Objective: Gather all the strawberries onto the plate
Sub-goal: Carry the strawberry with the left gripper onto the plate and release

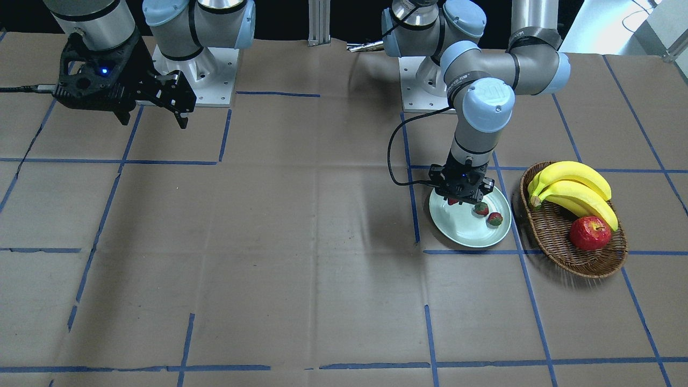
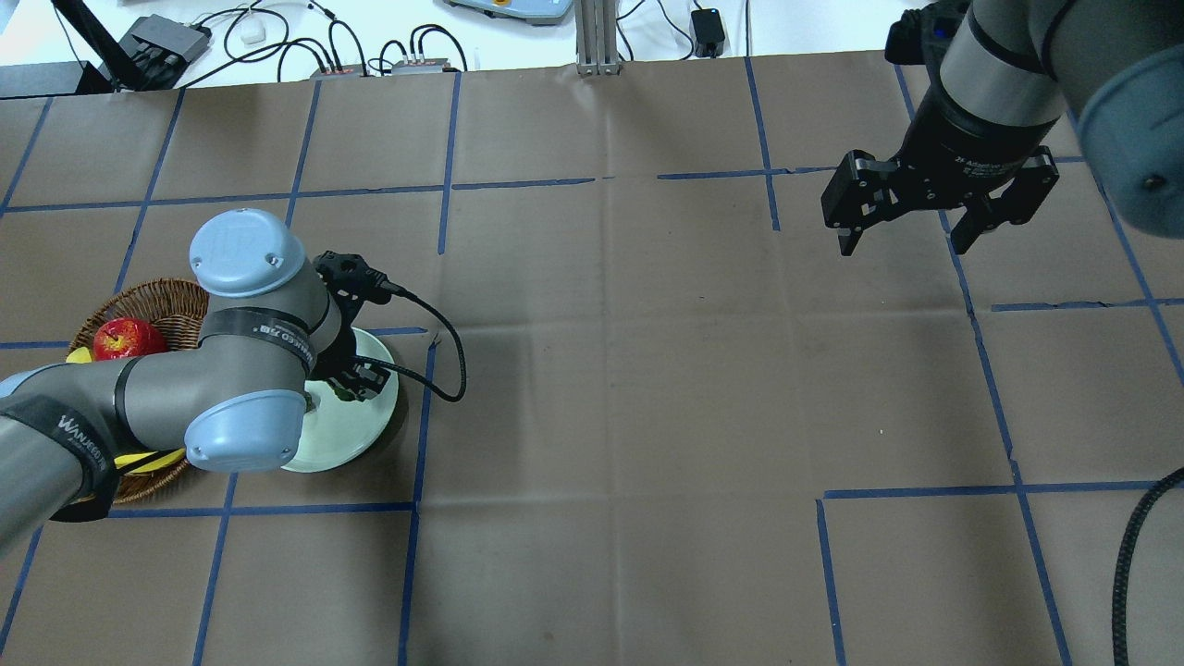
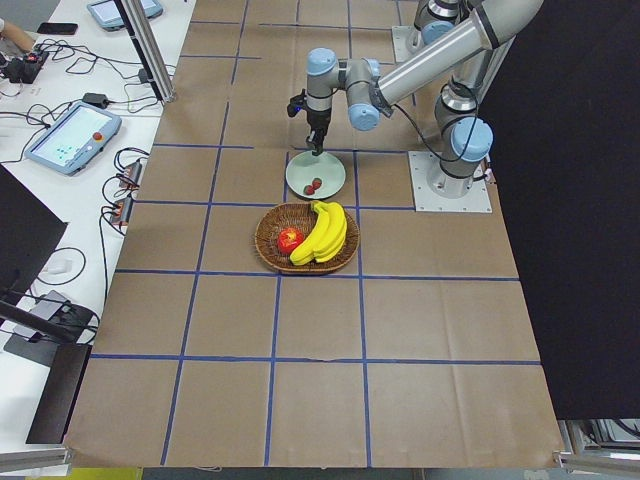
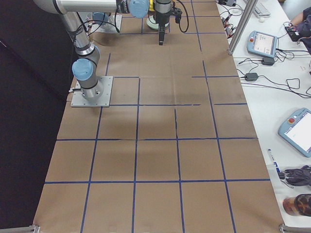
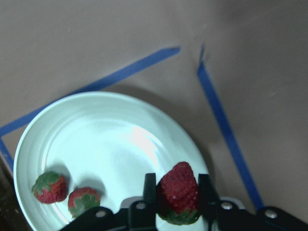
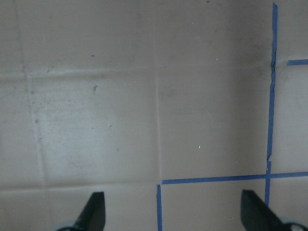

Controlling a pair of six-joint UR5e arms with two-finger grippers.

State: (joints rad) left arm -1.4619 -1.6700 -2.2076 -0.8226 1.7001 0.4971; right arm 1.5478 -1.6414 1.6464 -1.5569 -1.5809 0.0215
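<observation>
The left gripper (image 5: 177, 185) is clamped on one strawberry (image 5: 179, 198), which sits between both fingers above the plate (image 5: 110, 139), close to the plate's rim. A second strawberry (image 5: 49, 187) and a third strawberry (image 5: 83, 201) lie on the plate, just beside each other and apart from the held one. The right gripper (image 2: 906, 245) hangs well apart from the plate, jaws spread wide. A basket (image 1: 559, 242) stands just beside the plate and holds bananas (image 1: 575, 188) and an apple (image 1: 590, 233).
</observation>
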